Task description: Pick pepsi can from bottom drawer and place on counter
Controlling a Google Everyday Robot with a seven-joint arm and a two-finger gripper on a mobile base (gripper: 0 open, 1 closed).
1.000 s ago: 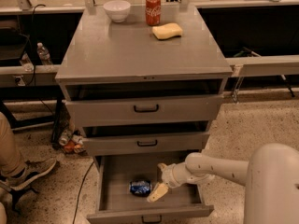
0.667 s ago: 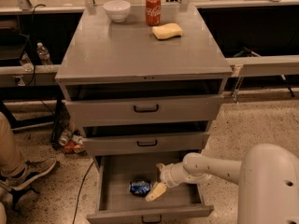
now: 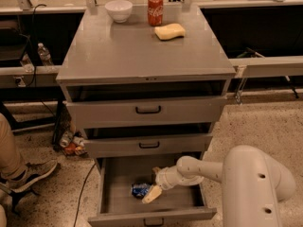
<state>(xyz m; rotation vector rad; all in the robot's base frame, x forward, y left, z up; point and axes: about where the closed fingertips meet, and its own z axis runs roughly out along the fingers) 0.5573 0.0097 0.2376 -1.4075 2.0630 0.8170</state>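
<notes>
Grasp step in hand: at lower centre, the end effector (image 3: 154, 183), jaws apart, sits in the open bottom drawer (image 3: 118, 186) just beside the pepsi can (image 3: 140, 189), which it must next enclose and clamp.

My end effector (image 3: 154, 187) sits further toward 9 o'clock inside the bottom drawer (image 3: 118, 183) than a second ago. It is now just beside the pepsi can (image 3: 140, 189), at the can's 3 o'clock. My bulky arm housing (image 3: 255, 188) has shifted toward 9 o'clock too and fills more of the view.
</notes>
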